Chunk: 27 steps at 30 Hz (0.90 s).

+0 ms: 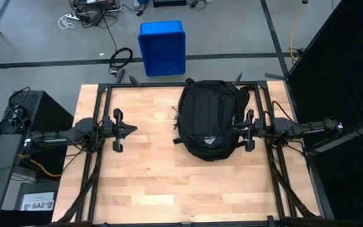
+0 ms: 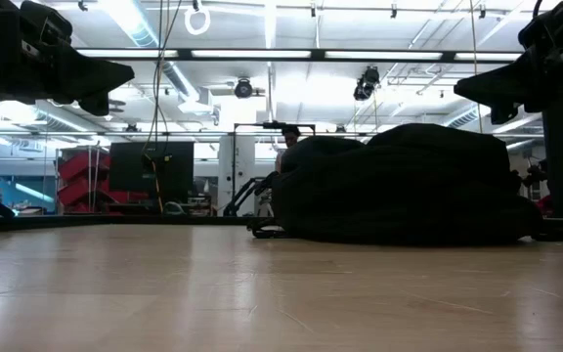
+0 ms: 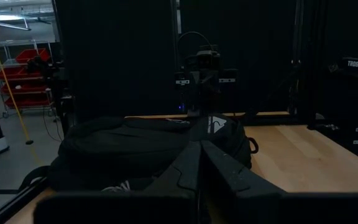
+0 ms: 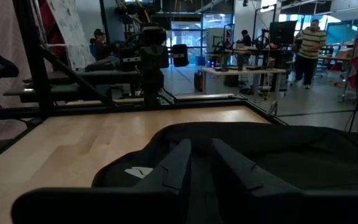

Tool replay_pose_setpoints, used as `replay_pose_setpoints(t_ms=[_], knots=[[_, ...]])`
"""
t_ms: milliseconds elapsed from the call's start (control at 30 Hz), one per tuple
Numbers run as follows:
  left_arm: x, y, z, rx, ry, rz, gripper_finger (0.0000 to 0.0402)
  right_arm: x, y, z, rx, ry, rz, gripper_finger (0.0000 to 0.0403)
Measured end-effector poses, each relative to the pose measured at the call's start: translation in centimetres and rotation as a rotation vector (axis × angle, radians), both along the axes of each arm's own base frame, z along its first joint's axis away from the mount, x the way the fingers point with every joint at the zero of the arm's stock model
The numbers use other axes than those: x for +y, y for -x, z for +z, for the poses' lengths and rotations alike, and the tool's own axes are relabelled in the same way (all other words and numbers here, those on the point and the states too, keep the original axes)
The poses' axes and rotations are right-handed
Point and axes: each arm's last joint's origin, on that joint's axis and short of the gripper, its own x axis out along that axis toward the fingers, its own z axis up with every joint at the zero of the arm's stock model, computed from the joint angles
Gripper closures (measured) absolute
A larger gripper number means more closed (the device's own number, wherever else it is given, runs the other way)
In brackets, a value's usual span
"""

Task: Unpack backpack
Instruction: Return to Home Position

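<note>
High view: the backpack (image 1: pixel 210 120) is laid flat on the table (image 1: pixel 150 183), far and right of centre, its top close to the far edge. Bare wood is left open to its left and on the near side. The right gripper (image 1: pixel 235 129) is held over its right flank; whether it is clenched cannot be told against the black fabric. The left gripper (image 1: pixel 134 129), well apart, is clenched on nothing. A white triangular logo (image 1: pixel 208 140) is seen on the rounded black front.

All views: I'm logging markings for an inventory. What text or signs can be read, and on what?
"TROSSEN": on a dark housing beyond the table, left wrist view.
"SA2": on a white label left of the table, high view.
Backpack: white triangular logo; any lettering too small to read.
</note>
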Motion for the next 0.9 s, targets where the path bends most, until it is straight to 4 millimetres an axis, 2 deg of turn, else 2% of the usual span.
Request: replay_pose_setpoints(t_ms=[300, 900], knots=[[0.00, 0.00, 0.00, 0.000, 0.000, 0.000, 0.0401, 0.00, 0.00, 0.01, 0.000, 0.000, 0.000, 0.0378], [0.00, 0.00, -0.01, 0.000, 0.000, 0.000, 0.0401, 0.00, 0.00, 0.01, 0.000, 0.000, 0.000, 0.0364]])
